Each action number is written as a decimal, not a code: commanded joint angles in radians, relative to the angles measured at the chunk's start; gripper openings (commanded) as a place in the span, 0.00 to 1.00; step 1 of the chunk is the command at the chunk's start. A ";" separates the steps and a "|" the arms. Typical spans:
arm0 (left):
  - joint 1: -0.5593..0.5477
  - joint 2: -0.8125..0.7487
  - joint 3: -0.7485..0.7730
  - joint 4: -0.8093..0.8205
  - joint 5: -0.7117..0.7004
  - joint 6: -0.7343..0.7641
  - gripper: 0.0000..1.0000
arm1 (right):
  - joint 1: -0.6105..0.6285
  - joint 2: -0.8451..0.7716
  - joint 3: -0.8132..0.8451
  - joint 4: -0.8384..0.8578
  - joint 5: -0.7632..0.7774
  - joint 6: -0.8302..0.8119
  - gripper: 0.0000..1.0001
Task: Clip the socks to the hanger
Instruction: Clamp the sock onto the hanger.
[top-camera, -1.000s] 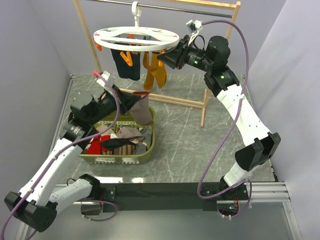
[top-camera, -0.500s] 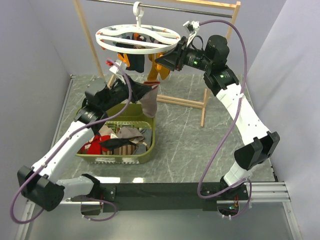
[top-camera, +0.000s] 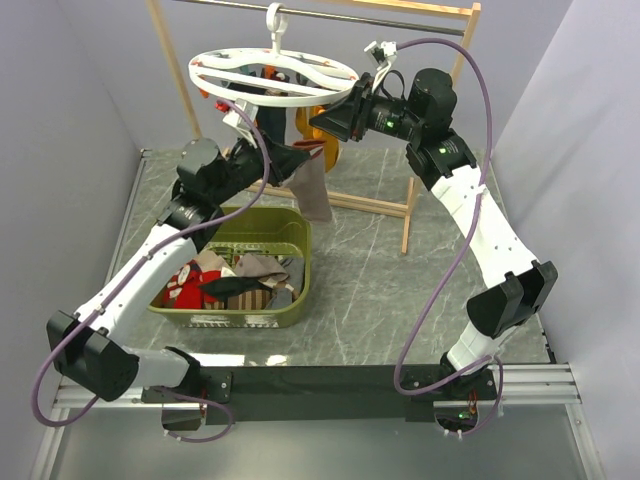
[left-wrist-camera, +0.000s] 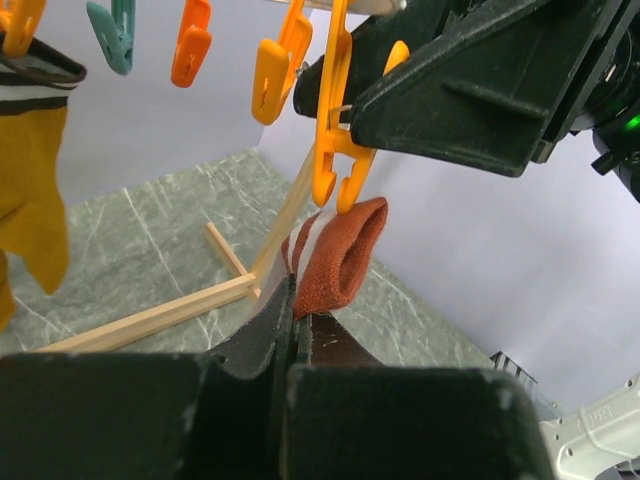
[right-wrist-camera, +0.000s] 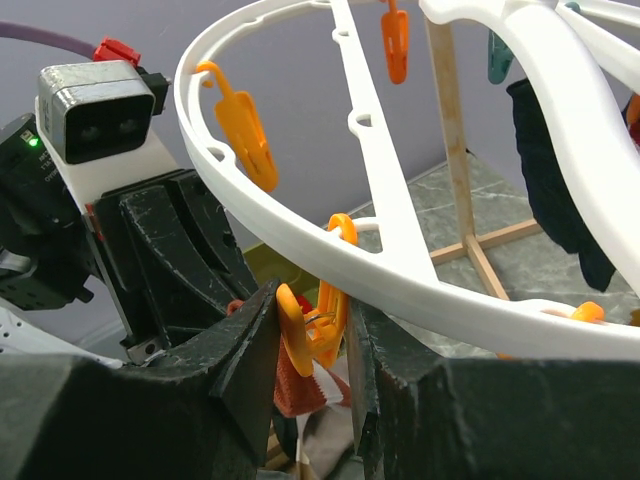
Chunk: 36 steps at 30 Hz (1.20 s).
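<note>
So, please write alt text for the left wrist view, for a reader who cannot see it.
The left hand holds a sock, red cuff up, just under an orange clip gripped by the right hand. More clips and a mustard sock hang left.

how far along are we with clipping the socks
Done: one taupe sock is up out of the green basket. In hand: the left gripper holds its red cuff just under an orange clip on the hanger, and the right gripper pinches that clip. Left: the cuff is not in the clip yet, and I cannot pick out the second sock.
</note>
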<state>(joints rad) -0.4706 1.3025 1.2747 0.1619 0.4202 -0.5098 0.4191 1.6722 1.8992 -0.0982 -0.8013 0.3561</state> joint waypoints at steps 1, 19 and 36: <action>-0.007 0.014 0.054 0.054 -0.009 -0.019 0.01 | 0.007 -0.022 0.028 0.012 0.004 -0.016 0.00; -0.019 0.061 0.061 0.022 0.003 -0.096 0.01 | 0.007 -0.062 -0.005 0.003 0.045 -0.092 0.00; -0.023 0.095 0.101 0.030 0.012 -0.134 0.01 | 0.007 -0.072 -0.026 -0.008 0.036 -0.128 0.00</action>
<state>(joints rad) -0.4908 1.4075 1.3289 0.1459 0.4217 -0.6178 0.4194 1.6577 1.8889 -0.1066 -0.7525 0.2554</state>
